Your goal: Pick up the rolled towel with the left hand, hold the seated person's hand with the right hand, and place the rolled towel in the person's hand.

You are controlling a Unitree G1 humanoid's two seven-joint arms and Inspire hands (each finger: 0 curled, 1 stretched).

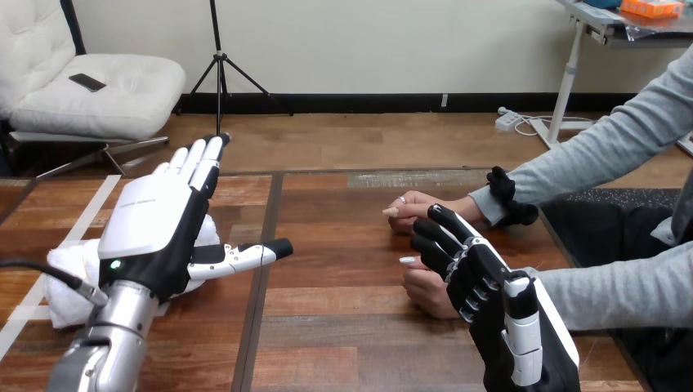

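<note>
The white rolled towel point(67, 278) lies at the table's left, partly hidden under my left hand point(155, 220). That hand hovers just over the towel, open, with fingers straight and pointing away and the thumb out to the right. At the lower right my right hand point(482, 278) reaches left, its fingers only slightly bent and held above the person's nearer hand point(426, 292). They do not touch it, and I see no finger curled round it. The person's farther hand point(415, 208) rests on the table just beyond, apart from my hand.
The wooden table point(343, 327) has a dark seam running front to back down its middle. A strip of white tape point(88, 219) crosses its left part. The person's grey-sleeved arms point(605, 155) come in from the right edge.
</note>
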